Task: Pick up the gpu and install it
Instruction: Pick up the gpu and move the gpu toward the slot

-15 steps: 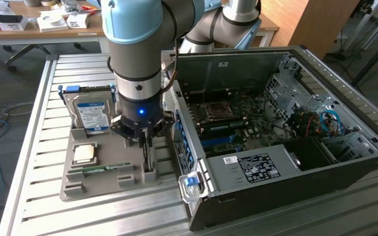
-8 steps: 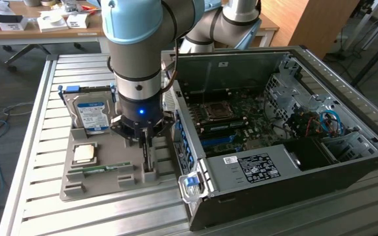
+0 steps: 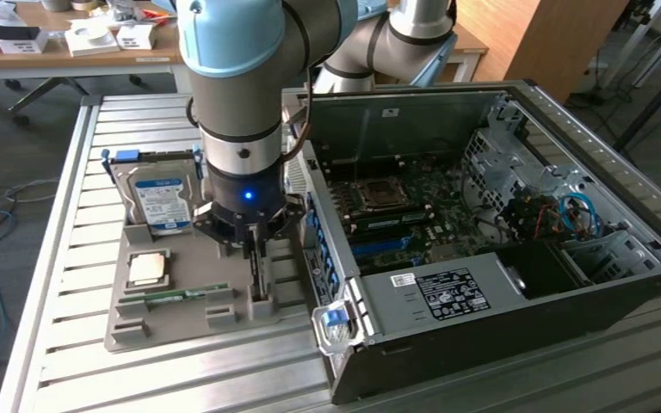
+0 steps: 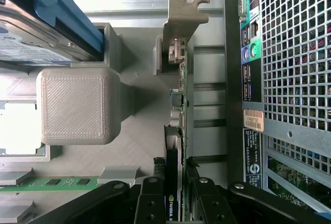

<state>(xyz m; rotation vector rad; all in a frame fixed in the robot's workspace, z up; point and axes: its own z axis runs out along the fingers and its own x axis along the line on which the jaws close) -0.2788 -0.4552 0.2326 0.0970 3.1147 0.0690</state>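
Observation:
The gpu (image 3: pixel 259 282) is a thin dark card standing on its edge in a slot of the grey tray (image 3: pixel 147 331), close to the open computer case (image 3: pixel 606 284). My gripper (image 3: pixel 252 248) reaches straight down onto its top edge. From the wrist camera, the card (image 4: pixel 177 115) runs edge-on away from my gripper (image 4: pixel 175 206), ending in a metal bracket (image 4: pixel 183 12). Both black fingers (image 4: pixel 151 200) press against the card's two faces, shut on it. The card still sits in the tray's holder.
The tray also holds a silver hard drive with a blue label (image 3: pixel 161 202), a square processor (image 3: pixel 149 269) and a green memory stick (image 3: pixel 176 295). The case's rear wall (image 4: pixel 289 79) stands right beside the card. The motherboard (image 3: pixel 394 206) lies exposed inside the case.

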